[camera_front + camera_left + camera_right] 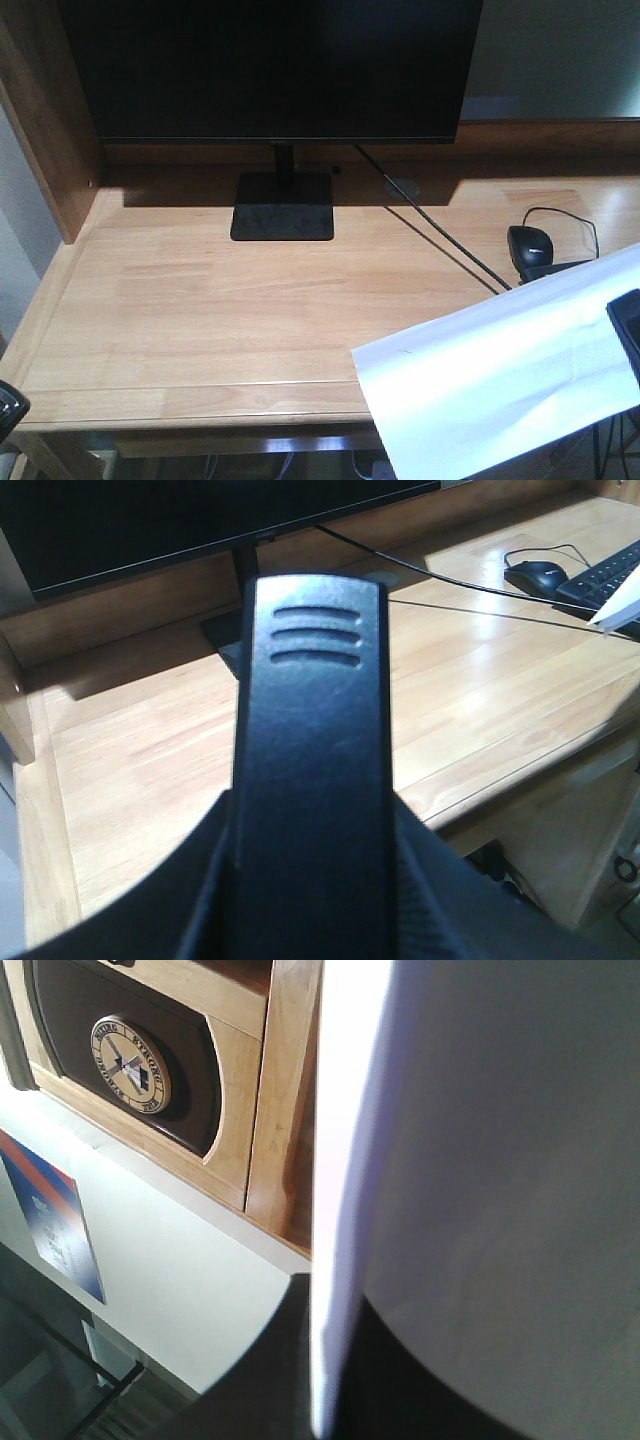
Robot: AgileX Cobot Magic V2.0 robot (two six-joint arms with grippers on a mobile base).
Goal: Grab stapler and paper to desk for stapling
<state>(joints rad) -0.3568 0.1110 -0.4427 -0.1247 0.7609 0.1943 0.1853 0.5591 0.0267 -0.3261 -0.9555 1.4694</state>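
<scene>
**Little Legible Lettering**

A round medallion point(130, 1063) on a dark plaque point(195, 1100) carries a ring of capital letters around a central emblem, too blurred to read. A blue-and-red card point(55, 1215) bears small unreadable print. The monitor point(150, 520) bezel shows a tiny illegible logo.

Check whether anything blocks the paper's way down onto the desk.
Nothing visible does. The paper hangs over the right front corner of the desk; the wood left of it is bare. The mouse and cable lie behind it.
</scene>
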